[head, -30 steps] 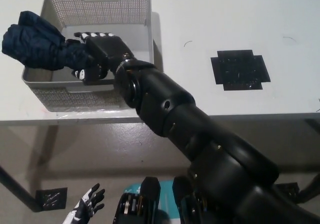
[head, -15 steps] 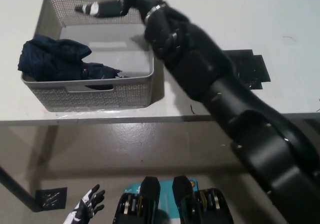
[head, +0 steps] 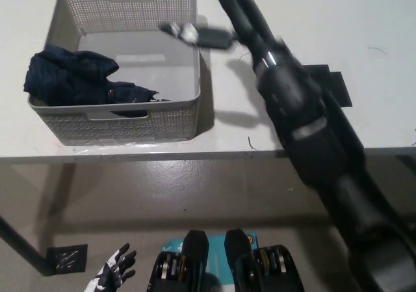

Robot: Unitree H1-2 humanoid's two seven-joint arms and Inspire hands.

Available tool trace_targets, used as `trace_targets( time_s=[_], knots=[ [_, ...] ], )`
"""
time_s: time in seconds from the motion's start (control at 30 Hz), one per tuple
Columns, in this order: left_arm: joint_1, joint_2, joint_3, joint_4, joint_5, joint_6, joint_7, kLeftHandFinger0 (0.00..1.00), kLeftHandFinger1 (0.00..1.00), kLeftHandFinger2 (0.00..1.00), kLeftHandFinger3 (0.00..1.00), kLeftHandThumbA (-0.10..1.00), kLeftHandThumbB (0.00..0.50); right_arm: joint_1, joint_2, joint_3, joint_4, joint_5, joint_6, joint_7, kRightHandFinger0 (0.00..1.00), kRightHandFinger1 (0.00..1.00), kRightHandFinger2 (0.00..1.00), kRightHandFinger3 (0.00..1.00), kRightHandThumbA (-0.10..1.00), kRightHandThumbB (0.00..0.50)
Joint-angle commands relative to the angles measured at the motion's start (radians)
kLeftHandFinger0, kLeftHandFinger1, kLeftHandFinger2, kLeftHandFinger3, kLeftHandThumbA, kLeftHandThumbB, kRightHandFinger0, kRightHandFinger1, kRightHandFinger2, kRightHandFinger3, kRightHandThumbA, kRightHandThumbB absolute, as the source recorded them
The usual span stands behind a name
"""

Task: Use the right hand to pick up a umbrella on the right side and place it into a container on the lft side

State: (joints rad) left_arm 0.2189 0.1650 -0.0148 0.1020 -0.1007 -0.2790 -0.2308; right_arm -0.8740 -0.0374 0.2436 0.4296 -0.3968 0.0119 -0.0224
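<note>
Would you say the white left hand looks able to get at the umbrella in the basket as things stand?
Probably not. The left hand is held in front of the table edge, at about tabletop height, while the umbrella lies inside the walled basket on the tabletop. It would have to rise over the wall.

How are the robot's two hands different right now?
The right hand is black and blurred, up over the basket's right rim; the left hand is white and is held in front of the table, at about tabletop height. Neither one holds anything: the umbrella lies in the basket.
</note>
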Motion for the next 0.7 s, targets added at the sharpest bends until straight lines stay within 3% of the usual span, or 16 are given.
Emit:
trace_targets(
  time_s=[0.0,0.03,0.13,0.43,0.5,0.6,0.67],
  knots=[
    [0.036,0.018,0.023,-0.024,-0.027,-0.019,0.001,1.0,1.0,1.0,1.0,1.0,0.226,0.535,-0.152,-0.208,-1.13,0.43,-0.096,-0.018,1.0,1.0,1.0,1.0,1.0,0.483],
    [0.044,0.016,0.023,-0.032,-0.031,-0.007,0.002,1.0,1.0,1.0,1.0,1.0,0.223,0.674,-0.164,-0.19,-1.129,0.451,-0.197,-0.038,1.0,1.0,1.0,1.0,1.0,0.469],
    [0.046,0.01,0.021,-0.023,-0.028,-0.01,0.004,1.0,1.0,1.0,1.0,1.0,0.225,0.862,-0.161,-0.175,-1.102,0.456,-0.309,-0.068,1.0,1.0,1.0,1.0,1.0,0.5],
    [0.031,0.002,0.021,-0.02,-0.024,-0.024,0.01,1.0,1.0,1.0,1.0,1.0,0.221,1.111,-0.192,-0.164,-0.969,0.538,-0.414,-0.021,1.0,1.0,1.0,1.0,1.0,0.496],
    [0.023,0.002,0.022,-0.027,-0.025,-0.013,0.012,1.0,1.0,1.0,1.0,1.0,0.234,1.139,-0.197,-0.144,-0.902,0.603,-0.446,0.022,1.0,1.0,1.0,1.0,1.0,0.424],
    [0.024,0.002,0.023,-0.028,-0.028,-0.012,0.01,1.0,1.0,1.0,1.0,1.0,0.228,1.174,-0.167,-0.134,-0.815,0.572,-0.451,0.028,1.0,1.0,1.0,1.0,1.0,0.393],
    [0.035,0.004,0.02,-0.03,-0.023,-0.021,0.008,1.0,1.0,1.0,1.0,1.0,0.215,1.194,-0.146,-0.122,-0.727,0.583,-0.464,0.052,1.0,1.0,1.0,1.0,1.0,0.346]
  ],
)
